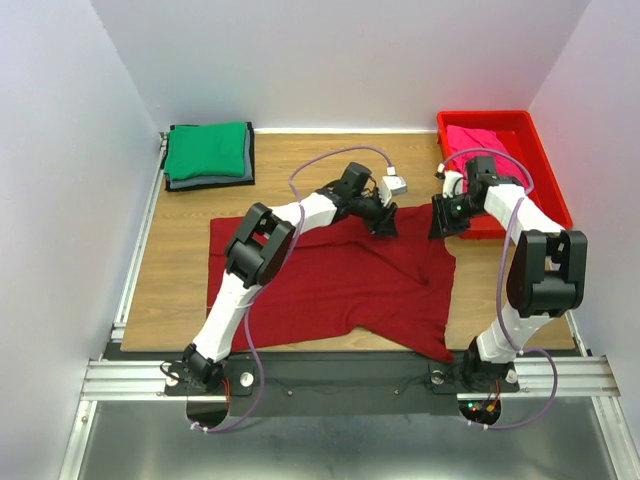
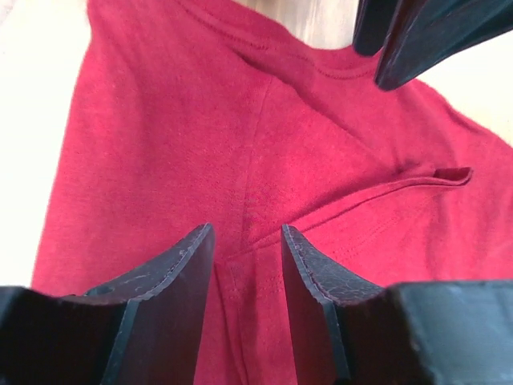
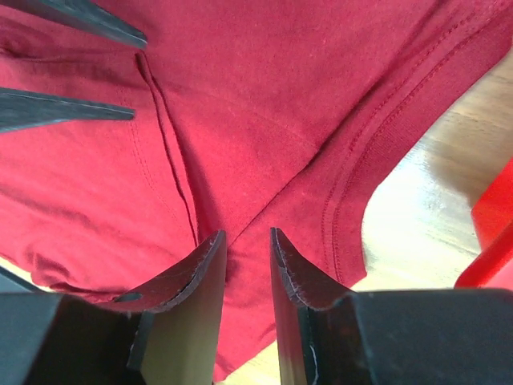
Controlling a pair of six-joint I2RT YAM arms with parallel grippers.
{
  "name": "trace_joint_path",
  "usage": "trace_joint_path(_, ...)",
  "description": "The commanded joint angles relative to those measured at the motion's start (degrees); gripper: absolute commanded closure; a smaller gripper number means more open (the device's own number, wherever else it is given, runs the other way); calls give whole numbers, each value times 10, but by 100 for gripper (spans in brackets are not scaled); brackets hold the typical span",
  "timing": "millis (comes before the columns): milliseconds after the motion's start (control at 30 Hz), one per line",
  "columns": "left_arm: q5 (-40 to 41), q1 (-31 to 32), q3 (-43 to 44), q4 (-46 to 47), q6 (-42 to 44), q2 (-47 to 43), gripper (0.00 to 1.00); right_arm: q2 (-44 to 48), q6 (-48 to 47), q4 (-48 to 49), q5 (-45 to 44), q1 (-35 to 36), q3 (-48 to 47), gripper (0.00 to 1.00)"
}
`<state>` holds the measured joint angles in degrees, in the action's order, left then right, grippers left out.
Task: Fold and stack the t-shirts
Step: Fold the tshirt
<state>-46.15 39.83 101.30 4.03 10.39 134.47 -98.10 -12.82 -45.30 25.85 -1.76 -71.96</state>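
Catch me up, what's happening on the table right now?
Both arms are working the maroon t-shirt, spread mostly flat on the table. The left gripper and right gripper sit close together at its far edge, jaws partly apart with cloth creasing into each gap; whether they grip it I cannot tell. A green t-shirt lies folded on a dark grey t-shirt at the far left corner. The pink t-shirt lies in the red tray.

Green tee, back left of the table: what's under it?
A folded dark grey tee lies under the green tee, showing as a border along its near edge and sides. The rest of it, and anything lower, is covered.
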Motion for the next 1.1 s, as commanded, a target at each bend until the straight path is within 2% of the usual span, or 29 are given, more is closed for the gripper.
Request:
trace_joint_path(0,8,3,9,6,6,0,51,9,4,21,-12,3,-19,66)
trace_joint_path(267,-16,8,-20,0,19,-23,64,5,-4,21,-18,3,-10,66)
trace_joint_path(433,-25,13,-29,-4,25,-36,67,4,-6,22,-18,3,-10,66)
trace_joint_path(467,-31,14,-28,-10,27,-36,70,4,-7,21,-19,3,-10,66)
trace_joint_path(500,-32,14,-27,-12,29,-36,77,5,-8,22,-19,3,-9,66)
trace_joint_path(533,-33,15,-27,-14,29,-37,77,5,-7,22,-19,3,-9,66)
trace_joint_path(567,-35,15,-27,-16,31,-39,86,5,-8,22,-19,3,-8,66)
trace_joint_path(633,-37,15,-31,-14,31,-48,94,5,-8,22,-18,3,-7,67)
trace_joint_path(733,-37,16,-39,-10,31,-66,94,5,-7,22,-16,3,-7,67)
trace_joint_path(933,-30,17,-59,-3,39,-104,88,-1,-5,22,-9,3,-12,67)
trace_joint_path(1067,-35,18,-66,-3,43,-113,100,-2,-5,22,-7,3,-12,67)
